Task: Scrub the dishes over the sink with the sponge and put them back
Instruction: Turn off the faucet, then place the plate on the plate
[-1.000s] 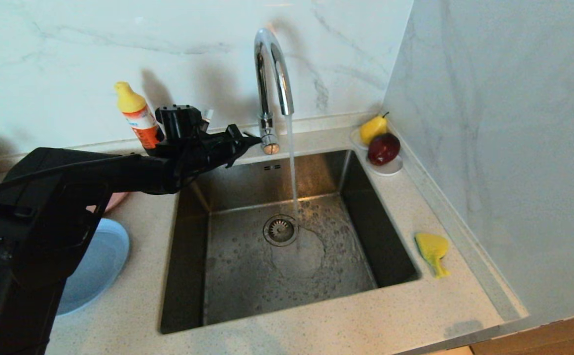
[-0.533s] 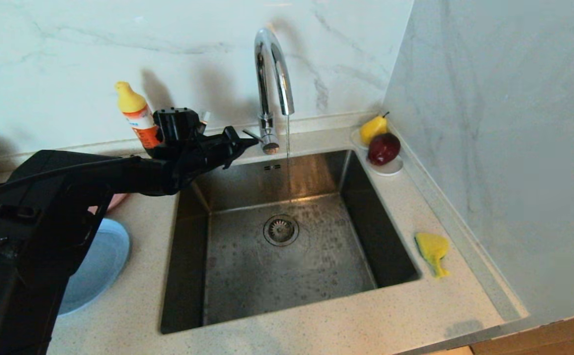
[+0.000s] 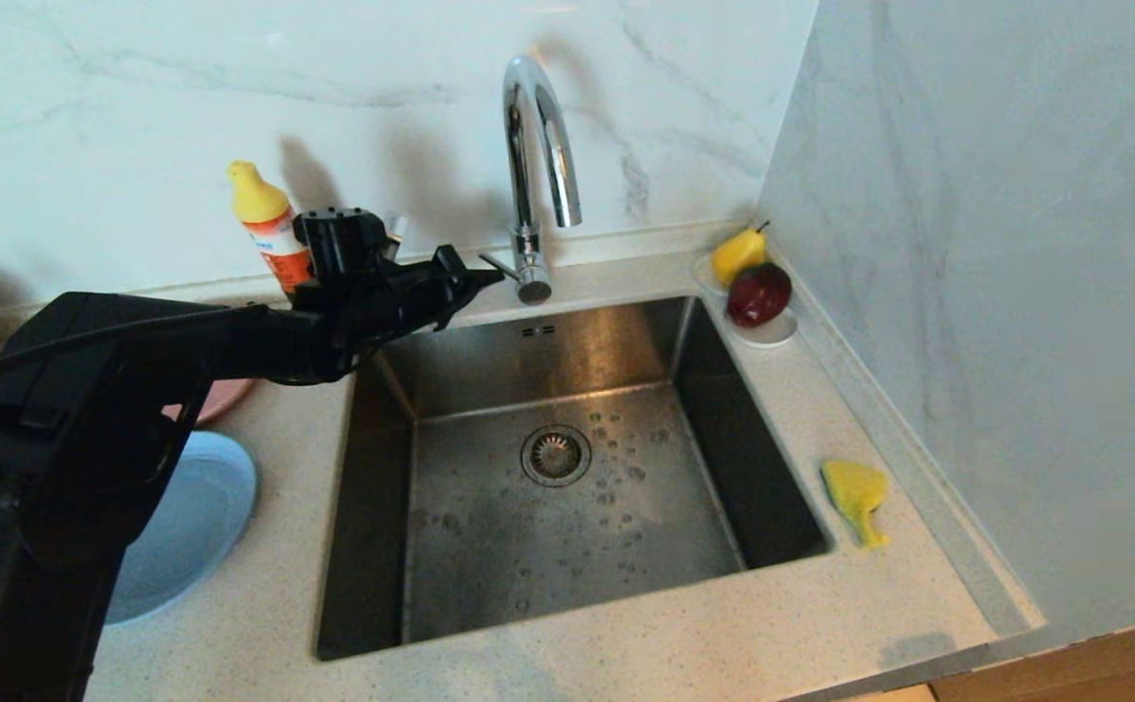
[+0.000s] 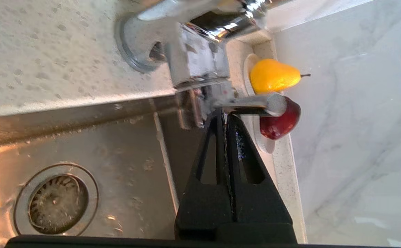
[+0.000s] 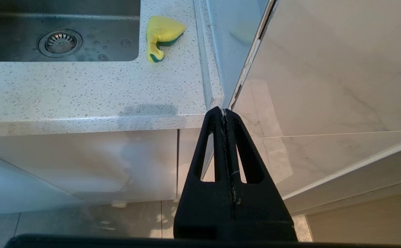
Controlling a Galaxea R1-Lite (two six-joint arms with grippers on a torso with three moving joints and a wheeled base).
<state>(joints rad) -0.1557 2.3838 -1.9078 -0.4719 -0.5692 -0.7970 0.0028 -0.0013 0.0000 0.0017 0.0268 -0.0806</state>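
Observation:
The steel sink [image 3: 528, 556] lies in the counter, wet with drops, and no water runs from the chrome tap [image 3: 540, 127]. My left gripper [image 3: 491, 277] is shut and empty, its tip against the tap's side lever [image 4: 255, 103] by the middle of the sink's back edge; the left wrist view shows the same shut gripper [image 4: 224, 115]. The yellow sponge [image 3: 855, 492] lies on the counter right of the sink, also in the right wrist view [image 5: 162, 32]. A pale-blue plate [image 3: 192, 526] and a pink plate [image 3: 226, 398] lie left of the sink, partly hidden by my arm. My right gripper [image 5: 224, 112] hangs shut higher than the counter's front edge.
An orange bottle with a yellow cap [image 3: 270, 229] stands behind my left arm. A white saucer [image 3: 772, 333] with a yellow pear [image 3: 738, 253] and a red apple [image 3: 758, 292] sits at the back right corner. A marble wall [image 3: 967, 292] closes the right side.
The stream from the tap thinned and then stopped. My left gripper shifted slightly to the left at the tap lever. The right arm has not moved.

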